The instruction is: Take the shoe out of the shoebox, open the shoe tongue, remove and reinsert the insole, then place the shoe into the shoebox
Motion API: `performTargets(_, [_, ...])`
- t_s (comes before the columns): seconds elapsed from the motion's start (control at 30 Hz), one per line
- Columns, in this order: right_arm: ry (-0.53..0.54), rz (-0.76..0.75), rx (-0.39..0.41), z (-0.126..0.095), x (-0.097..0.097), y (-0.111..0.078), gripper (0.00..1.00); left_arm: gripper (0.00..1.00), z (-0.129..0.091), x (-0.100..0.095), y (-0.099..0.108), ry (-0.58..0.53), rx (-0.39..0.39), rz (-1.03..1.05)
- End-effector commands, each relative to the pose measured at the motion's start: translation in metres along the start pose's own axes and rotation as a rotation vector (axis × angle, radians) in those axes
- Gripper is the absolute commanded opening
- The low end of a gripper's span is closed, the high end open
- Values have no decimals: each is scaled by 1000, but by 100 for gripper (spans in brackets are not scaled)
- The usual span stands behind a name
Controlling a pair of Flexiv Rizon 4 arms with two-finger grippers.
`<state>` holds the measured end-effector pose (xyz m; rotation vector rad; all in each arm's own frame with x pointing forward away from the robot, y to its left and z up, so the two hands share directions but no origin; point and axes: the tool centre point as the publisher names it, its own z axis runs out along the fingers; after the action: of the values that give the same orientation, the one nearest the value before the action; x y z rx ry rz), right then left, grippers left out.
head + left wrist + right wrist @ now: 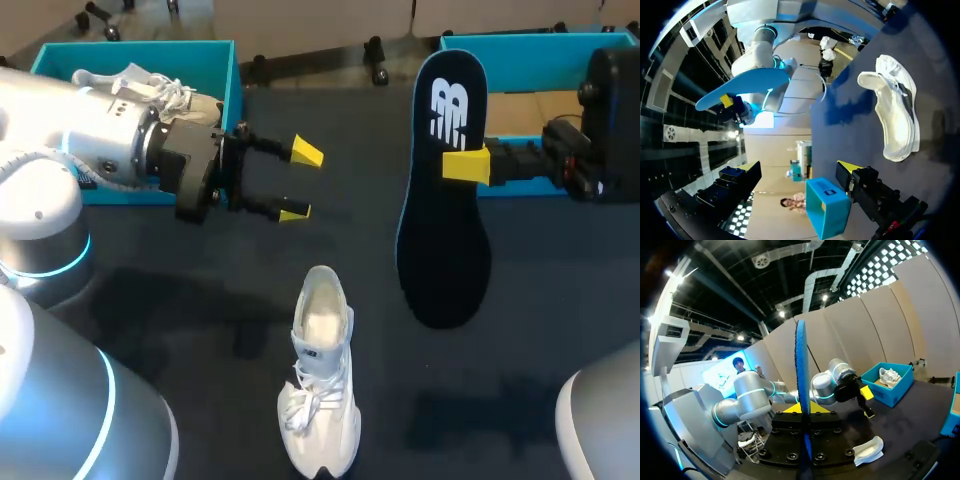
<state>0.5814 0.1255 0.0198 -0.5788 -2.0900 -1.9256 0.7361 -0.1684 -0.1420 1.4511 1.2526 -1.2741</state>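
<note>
The dark foam insole [445,200] hangs right of centre, clamped by the right gripper [465,165]; I judge the removal done. Next it must enter the white lace-up shoe [320,375], standing at lower centre. The left gripper [299,182], at upper left, is wide open and holds nothing. Only the left wrist view shows the insole's blue underside [747,85].

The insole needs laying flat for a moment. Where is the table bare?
Bare table lies right of the shoe, beneath the held insole; also between shoe and left end effector. The back corners are crowded by the left shoebox and right shoebox.
</note>
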Motion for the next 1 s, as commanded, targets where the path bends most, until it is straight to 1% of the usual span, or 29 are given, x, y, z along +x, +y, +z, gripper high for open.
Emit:
performTargets(0.03, [-6, 2, 1, 6, 2, 2, 0, 100, 4, 2, 7, -61, -4, 15])
performTargets(0.17, [-6, 2, 1, 6, 2, 2, 0, 100, -1, -8, 8, -113, -32, 31])
performTargets(0.4, [-6, 2, 1, 6, 2, 2, 0, 100, -1, -8, 8, -113, -32, 31])
performTargets(0.7, [76, 87, 26, -18, -47, 26, 0, 100, -1, -8, 8, -113, -32, 31])
performTargets(0.83, [119, 158, 29, -27, -72, 27, 0, 100, -1, -8, 8, -113, -32, 31])
performTargets(1.0, [140, 256, 33, -34, -101, 26, 0, 100, -1, -8, 8, -113, -32, 31])
